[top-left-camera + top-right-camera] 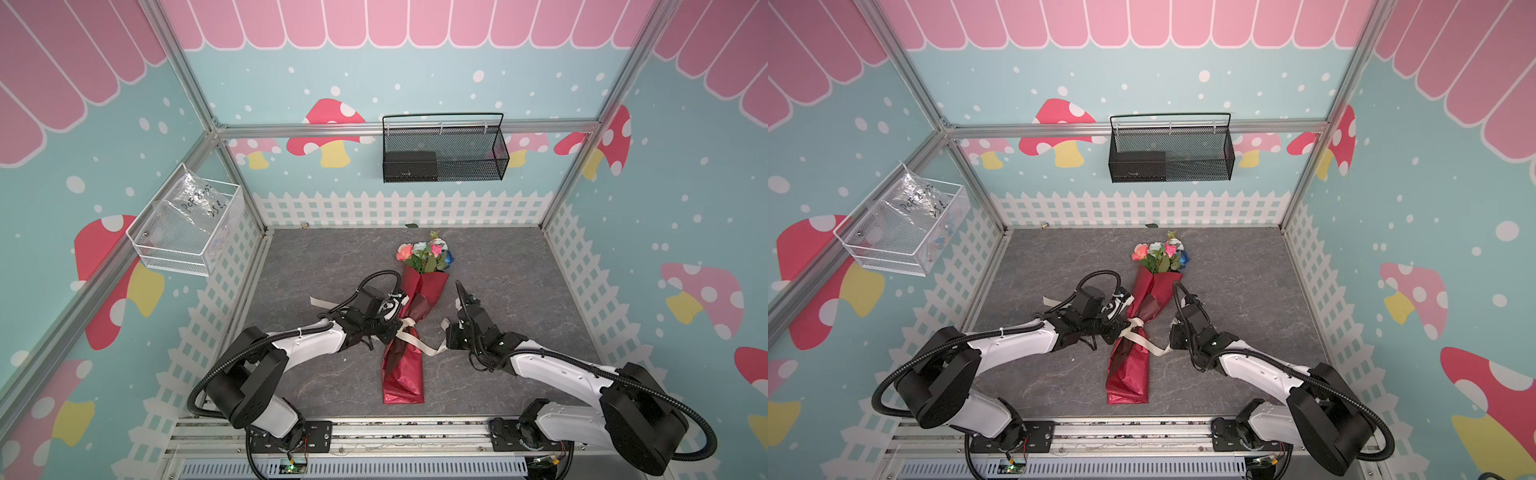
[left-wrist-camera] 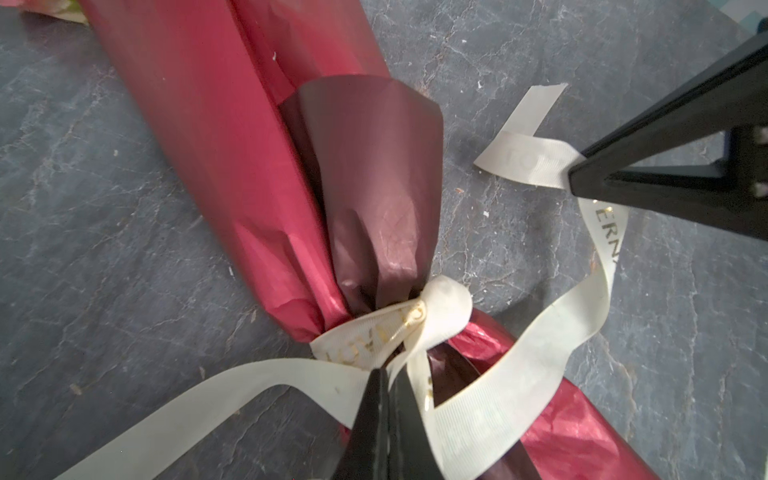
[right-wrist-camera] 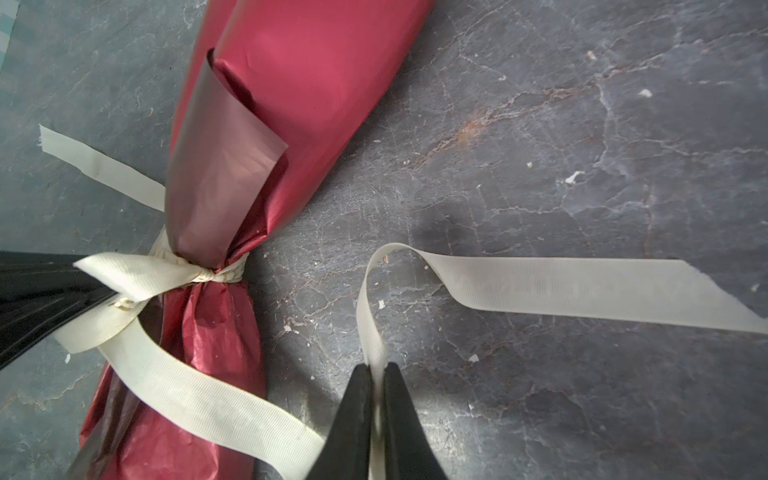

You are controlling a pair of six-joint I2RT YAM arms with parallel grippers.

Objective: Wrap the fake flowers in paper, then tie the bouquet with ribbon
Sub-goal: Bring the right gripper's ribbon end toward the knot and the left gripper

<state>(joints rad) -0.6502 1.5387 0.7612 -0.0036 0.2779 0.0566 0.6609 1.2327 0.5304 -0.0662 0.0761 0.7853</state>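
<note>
The bouquet of fake flowers (image 1: pixel 402 374) (image 1: pixel 1128 374) lies lengthwise on the grey table in both top views. Its blooms (image 1: pixel 426 251) point to the back, and the stems are rolled in shiny red paper (image 2: pixel 232 145) (image 3: pixel 311 83). A cream lettered ribbon (image 2: pixel 390 328) (image 3: pixel 540 286) is knotted round its waist (image 1: pixel 409 322). My left gripper (image 1: pixel 395 327) (image 1: pixel 1123 328) (image 2: pixel 388 370) is shut, with its tips pinching the ribbon at the knot. To the right of the bouquet my right gripper (image 1: pixel 444 345) (image 1: pixel 1170 345) (image 3: pixel 376 368) holds the ribbon's right tail edge-on between nearly closed jaws.
A black mesh basket (image 1: pixel 444 153) hangs on the back wall. On the left wall is a white wire basket (image 1: pixel 187 224) holding a plastic bag. The ribbon's other tail (image 1: pixel 320 303) trails leftwards under the left arm. A small leaf (image 1: pixel 411 225) lies at the table's back edge.
</note>
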